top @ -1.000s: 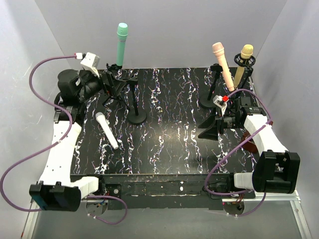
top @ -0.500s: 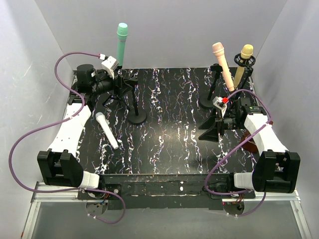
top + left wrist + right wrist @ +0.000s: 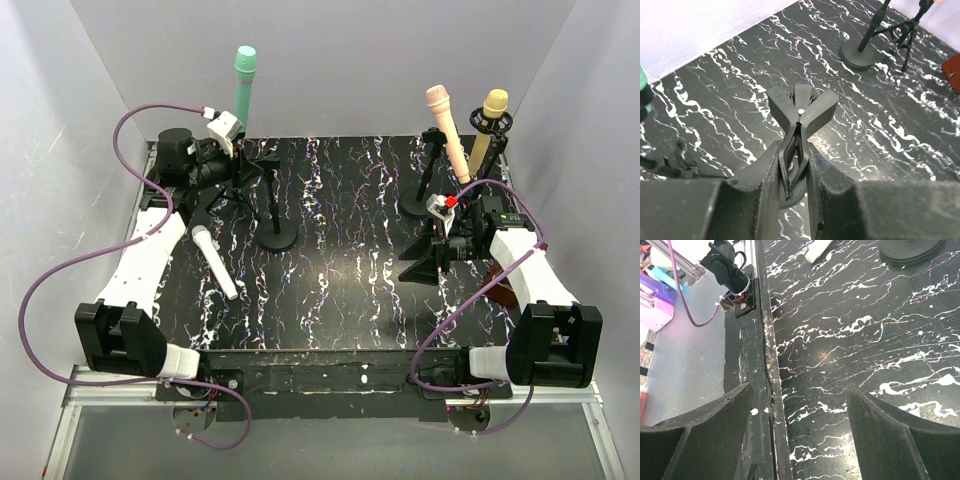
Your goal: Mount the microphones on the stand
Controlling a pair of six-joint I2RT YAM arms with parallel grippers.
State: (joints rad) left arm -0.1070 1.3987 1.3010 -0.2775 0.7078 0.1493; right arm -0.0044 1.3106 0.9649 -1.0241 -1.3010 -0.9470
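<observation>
The white microphone [image 3: 215,262] lies flat on the table's left side. A teal-green microphone [image 3: 243,85] stands upright at the back left. Peach-pink [image 3: 447,125] and yellow-tan [image 3: 487,125] microphones sit in holders at the back right. My left gripper [image 3: 250,170] [image 3: 794,170] is shut on the black spring clip [image 3: 800,112] atop the round-based stand [image 3: 277,238]; the clip's handles are squeezed between the fingers. My right gripper [image 3: 418,262] [image 3: 799,387] hangs open over the table's right front, holding nothing.
The black marbled table [image 3: 340,290] has a raised front edge [image 3: 767,365] under the right gripper. Tripod stands [image 3: 425,190] stand at the back right. Purple cables [image 3: 70,270] loop off both arms. White walls close in the back and sides.
The left arm swung in from the left to the round-based stand, and its jaws closed onto the clip. The right arm has not moved.
</observation>
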